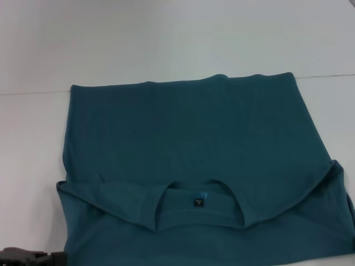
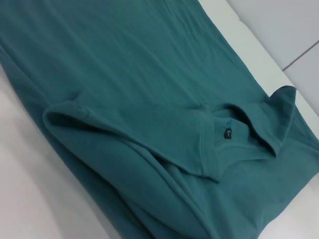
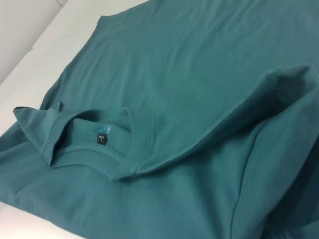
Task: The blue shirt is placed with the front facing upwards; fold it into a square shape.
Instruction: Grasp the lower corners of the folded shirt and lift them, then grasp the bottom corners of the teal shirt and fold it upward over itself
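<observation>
The blue shirt (image 1: 188, 133) lies with its far part flat on the white table (image 1: 33, 144) and its near part raised in folds, its plain cloth facing up and no lettering showing. Its round neck with a small dark label (image 1: 198, 201) is at the near edge, and the hem is at the far side. Both shoulder parts form soft folds beside the neck, and those folds also show on the shirt (image 2: 149, 99) in the left wrist view and on the shirt (image 3: 199, 74) in the right wrist view. A dark part of my left gripper (image 1: 25, 257) shows at the near left corner, beside the shirt and apart from it. My right gripper is out of view.
The white table continues beyond the shirt's hem, where a thin seam line (image 1: 33, 93) runs across it. Bare table surface lies to the left of the shirt and along a narrow strip on the right (image 1: 341, 111).
</observation>
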Tool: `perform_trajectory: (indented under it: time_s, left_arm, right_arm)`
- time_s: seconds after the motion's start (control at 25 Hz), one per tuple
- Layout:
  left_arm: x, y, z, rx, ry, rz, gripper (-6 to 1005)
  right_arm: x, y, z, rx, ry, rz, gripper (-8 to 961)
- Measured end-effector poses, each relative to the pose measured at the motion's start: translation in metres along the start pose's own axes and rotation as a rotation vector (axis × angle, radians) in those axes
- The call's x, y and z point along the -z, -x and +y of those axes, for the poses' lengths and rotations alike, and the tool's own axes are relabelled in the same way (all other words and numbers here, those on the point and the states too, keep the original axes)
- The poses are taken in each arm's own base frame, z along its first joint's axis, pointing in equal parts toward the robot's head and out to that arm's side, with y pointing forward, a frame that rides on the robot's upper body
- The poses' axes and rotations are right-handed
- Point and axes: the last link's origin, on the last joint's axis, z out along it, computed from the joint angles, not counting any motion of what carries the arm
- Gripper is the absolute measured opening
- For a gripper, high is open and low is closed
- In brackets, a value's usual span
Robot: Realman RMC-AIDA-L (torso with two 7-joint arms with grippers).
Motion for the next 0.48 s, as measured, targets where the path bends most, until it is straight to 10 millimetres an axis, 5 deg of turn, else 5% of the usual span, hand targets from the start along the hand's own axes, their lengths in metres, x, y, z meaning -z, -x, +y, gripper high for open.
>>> perform_trajectory:
  time_s: [0.48]
  left_arm:
    - [-0.0003, 0.0034, 0.0035, -0.009, 0.024, -0.017, 0]
  right_arm:
    - [0.0042, -0.0088, 0.0021, -0.015, 0.011, -0.002, 31]
